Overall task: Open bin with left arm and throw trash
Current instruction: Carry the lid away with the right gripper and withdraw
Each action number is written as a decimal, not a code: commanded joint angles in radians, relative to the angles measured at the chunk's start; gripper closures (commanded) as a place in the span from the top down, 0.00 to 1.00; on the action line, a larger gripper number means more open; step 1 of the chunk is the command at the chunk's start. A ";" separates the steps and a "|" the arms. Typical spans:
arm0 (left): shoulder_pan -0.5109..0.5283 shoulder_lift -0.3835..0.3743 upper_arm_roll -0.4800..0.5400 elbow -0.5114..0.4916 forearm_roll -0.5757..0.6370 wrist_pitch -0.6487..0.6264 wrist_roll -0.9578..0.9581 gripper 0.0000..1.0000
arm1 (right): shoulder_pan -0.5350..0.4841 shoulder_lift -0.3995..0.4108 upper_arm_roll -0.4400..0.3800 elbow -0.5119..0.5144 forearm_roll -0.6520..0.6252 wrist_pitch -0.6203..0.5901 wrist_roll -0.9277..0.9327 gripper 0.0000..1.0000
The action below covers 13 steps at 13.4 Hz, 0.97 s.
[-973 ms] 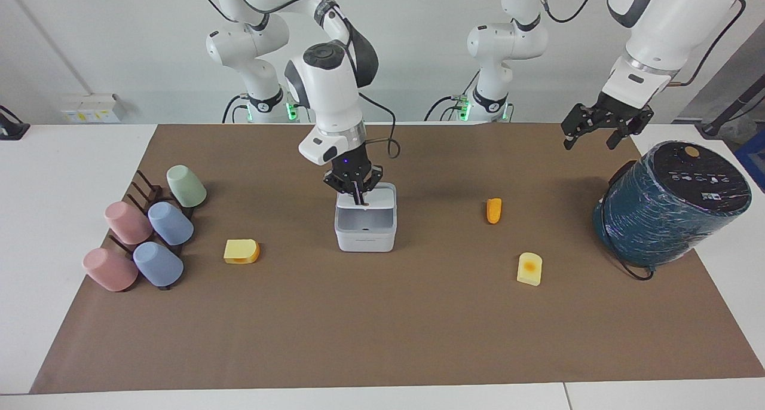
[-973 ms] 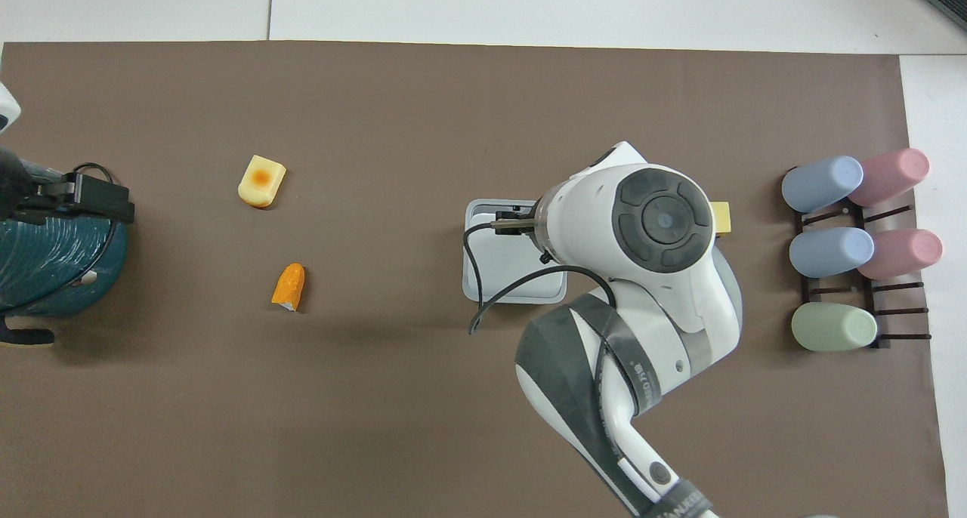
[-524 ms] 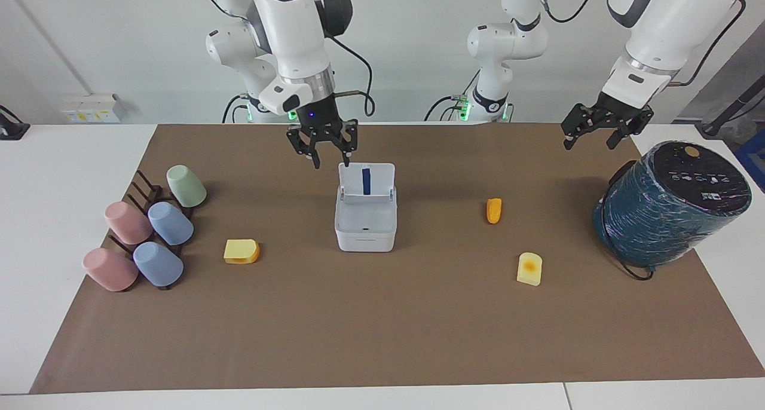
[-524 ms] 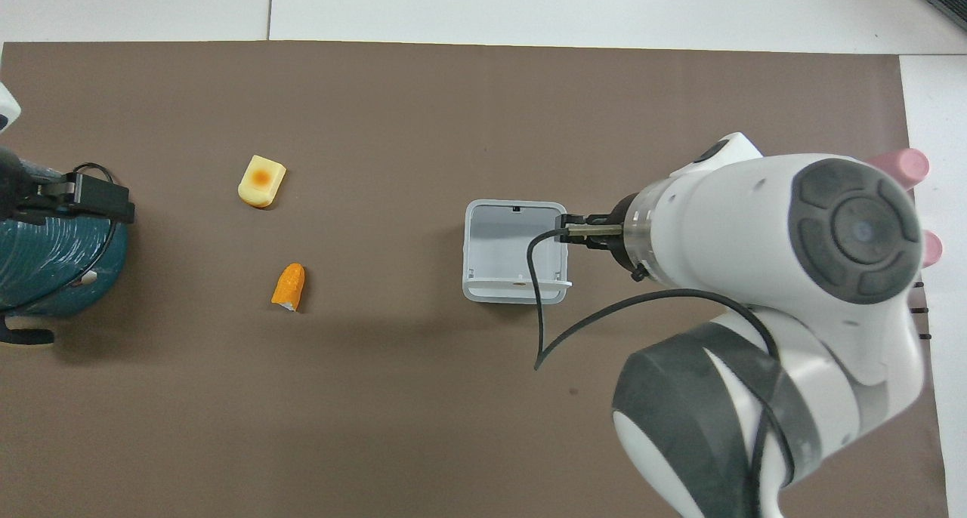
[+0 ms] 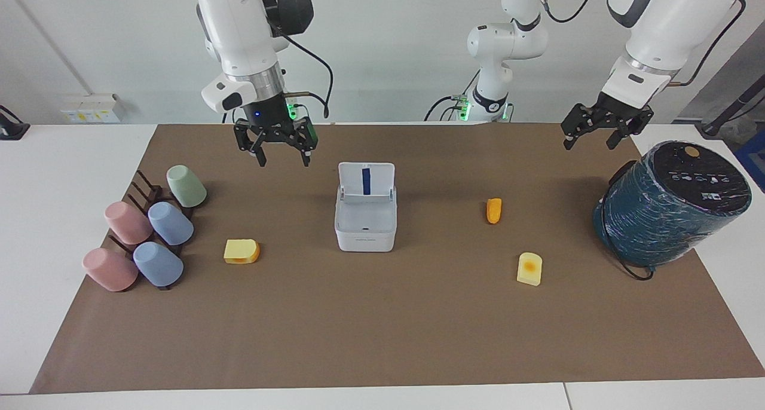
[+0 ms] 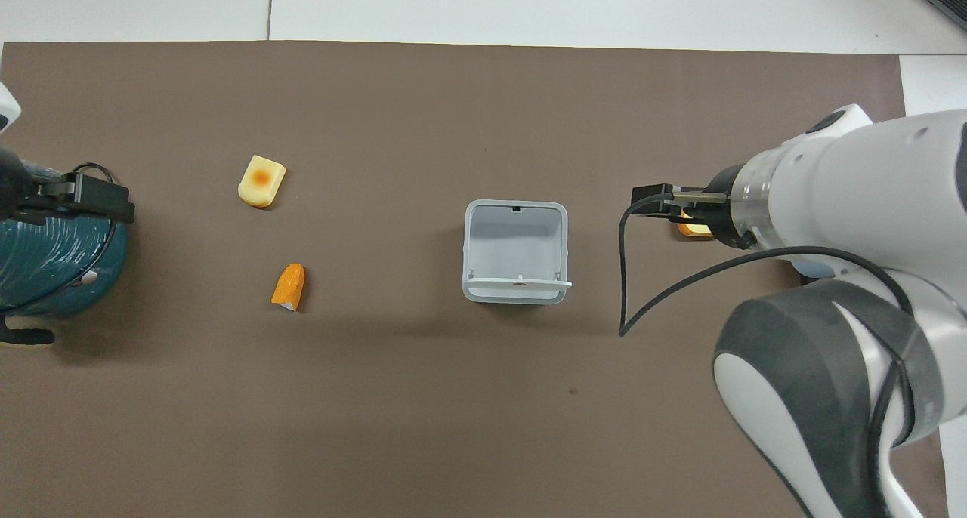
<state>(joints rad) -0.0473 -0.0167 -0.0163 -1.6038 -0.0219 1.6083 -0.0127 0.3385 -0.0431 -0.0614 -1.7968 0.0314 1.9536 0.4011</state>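
Right pincer (image 5: 279,153) of mine hangs released and empty over the bench, between the pastel cups (image 5: 146,233) and the small white square plastic bin (image 5: 365,222), whose lid stands open. Yellow foam slice with orange crust (image 5: 241,251) lies at seven o'clock below it in the facing view, long axis across the bench. Left pincer (image 5: 603,129) waits released near the teal cylinder (image 5: 672,204).

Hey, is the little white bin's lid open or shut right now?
Open: the bin's lid stands upright at its robot-side edge, and its hollow looks empty.
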 commanded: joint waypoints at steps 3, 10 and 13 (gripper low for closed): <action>0.001 -0.008 0.001 -0.007 0.014 0.012 0.011 1.00 | -0.108 -0.008 0.009 0.006 -0.013 -0.036 -0.077 1.00; 0.001 0.003 0.001 -0.005 0.013 0.025 0.005 1.00 | -0.269 -0.011 0.009 0.077 -0.013 -0.200 -0.267 1.00; -0.008 0.038 0.001 0.007 0.010 0.027 -0.004 1.00 | -0.305 -0.011 0.008 0.149 -0.033 -0.298 -0.315 1.00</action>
<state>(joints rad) -0.0474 -0.0029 -0.0170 -1.6043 -0.0219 1.6179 -0.0128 0.0613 -0.0481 -0.0647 -1.6974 0.0162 1.7191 0.1259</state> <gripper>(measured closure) 0.000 0.000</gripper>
